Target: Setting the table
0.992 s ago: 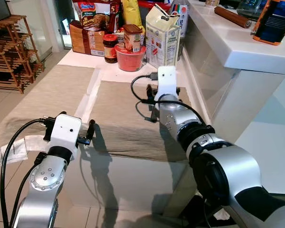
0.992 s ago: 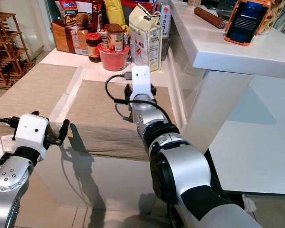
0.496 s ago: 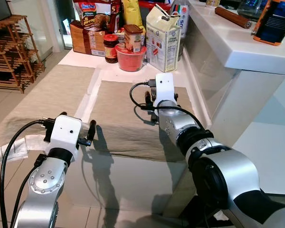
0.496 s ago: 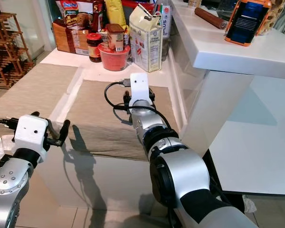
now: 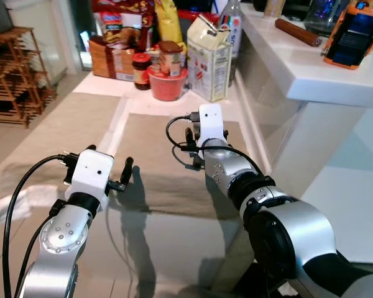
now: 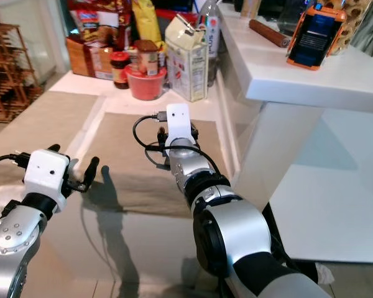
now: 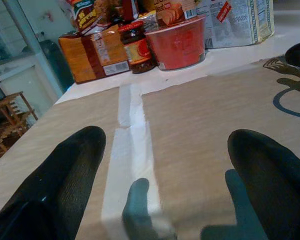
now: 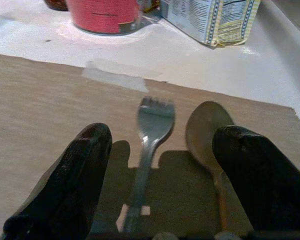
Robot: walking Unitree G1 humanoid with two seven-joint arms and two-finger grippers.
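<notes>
Fork (image 8: 149, 131) and spoon (image 8: 208, 131) lie on the right placemat (image 5: 155, 164); both claws open, plates seemingly left.

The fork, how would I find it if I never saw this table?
Look at the white table with two tan placemats. On the right placemat, just short of the red tub and the milk carton, the right gripper hangs with open jaws over two pieces of cutlery. The fork has prongs; the spoon beside it has a round bowl.
</notes>
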